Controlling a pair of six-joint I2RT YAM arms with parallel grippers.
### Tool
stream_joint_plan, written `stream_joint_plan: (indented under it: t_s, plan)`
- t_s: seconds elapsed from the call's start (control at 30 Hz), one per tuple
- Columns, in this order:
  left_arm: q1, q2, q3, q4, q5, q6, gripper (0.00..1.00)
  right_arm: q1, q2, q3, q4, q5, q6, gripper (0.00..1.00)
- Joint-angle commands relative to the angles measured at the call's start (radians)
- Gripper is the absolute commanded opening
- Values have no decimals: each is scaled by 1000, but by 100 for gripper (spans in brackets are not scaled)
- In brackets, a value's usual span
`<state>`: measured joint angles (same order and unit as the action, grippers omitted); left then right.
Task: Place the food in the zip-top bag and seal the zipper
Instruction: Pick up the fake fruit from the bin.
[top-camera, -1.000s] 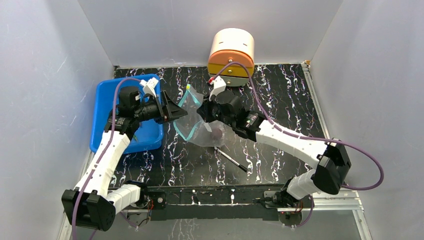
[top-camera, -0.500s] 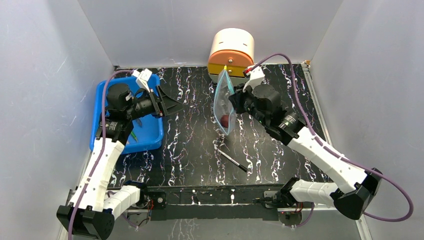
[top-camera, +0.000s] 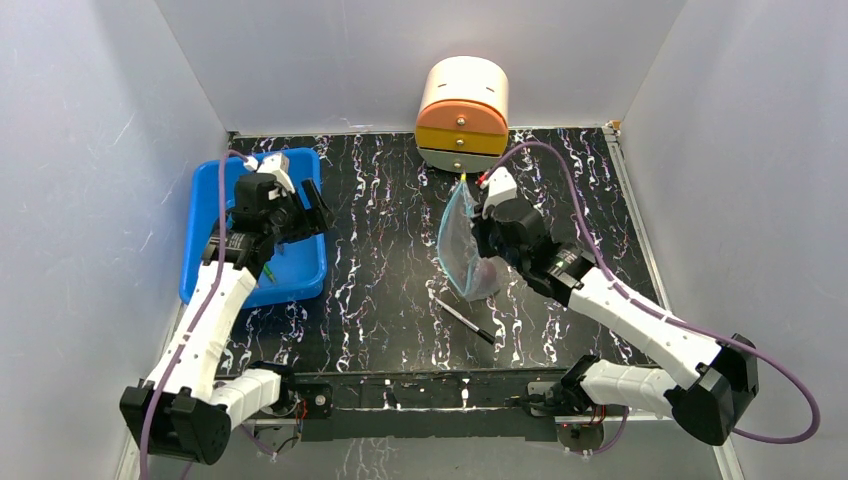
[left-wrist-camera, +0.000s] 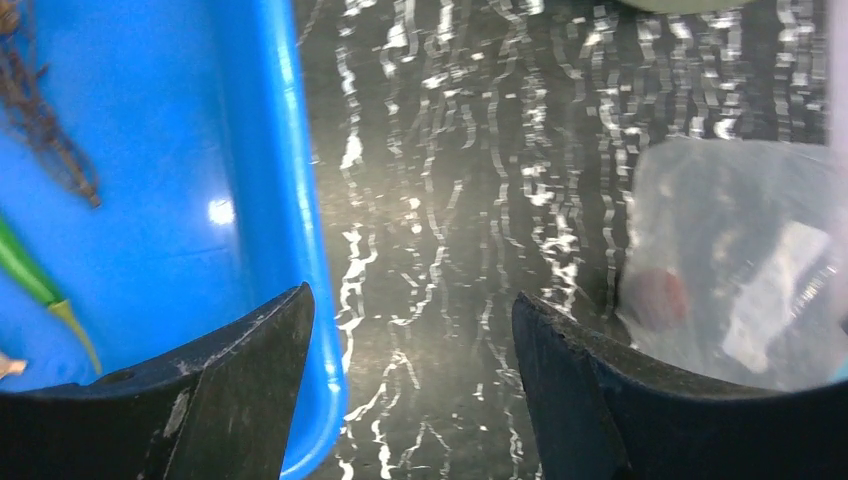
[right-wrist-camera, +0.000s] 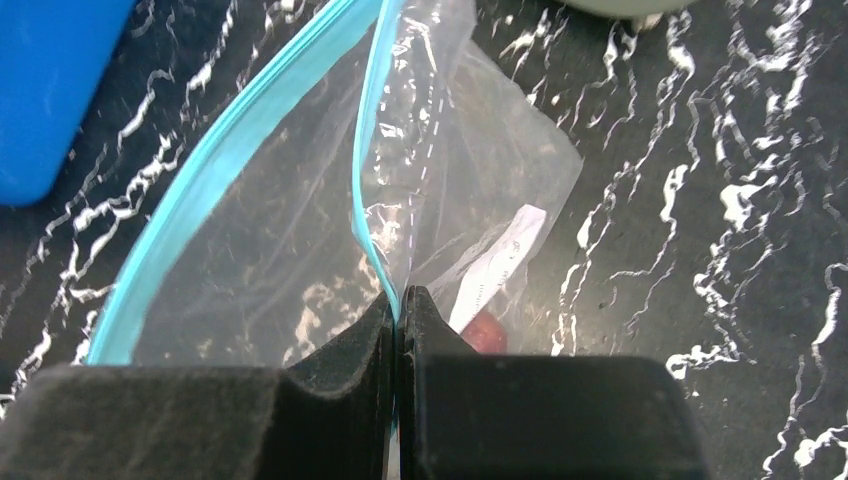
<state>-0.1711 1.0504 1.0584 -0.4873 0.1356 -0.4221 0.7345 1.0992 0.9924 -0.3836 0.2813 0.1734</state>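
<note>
Above the black table (top-camera: 380, 290), right pincer (right-wrist-camera: 398, 305) clamps the zip-top bag (right-wrist-camera: 300, 260), zipper (right-wrist-camera: 225, 165) running far-to-near; left pincer (left-wrist-camera: 410, 305) gapes wide.

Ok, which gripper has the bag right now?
The right gripper, shut on the zipper of the zip-top bag; the left gripper hangs open by the blue tray, empty.

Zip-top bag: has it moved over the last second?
Yes. The zip-top bag shifted right, from mostly left of the black pen to directly behind it.
</note>
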Motion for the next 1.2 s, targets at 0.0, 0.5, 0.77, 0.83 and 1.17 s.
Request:
stream_joint_plan:
  t_s: [0.0, 0.5, 0.77, 0.83, 1.17]
  plan:
    - [23, 45, -41, 14, -147, 26, 69, 0, -6, -58, 137, -56, 18, 0]
    - [328, 357, -13, 160, -219, -17, 62, -2, -61, -57, 155, -135, 10, 0]
    - [392, 520, 15, 233, -219, -24, 52, -1, -62, -80, 173, -163, 22, 0]
    - [399, 573, 61, 218, -224, -24, 51, -3, -59, -77, 172, -169, 24, 0]
    - [435, 731, 112, 263, -182, -17, 44, -4, -53, -55, 164, -183, 36, 0]
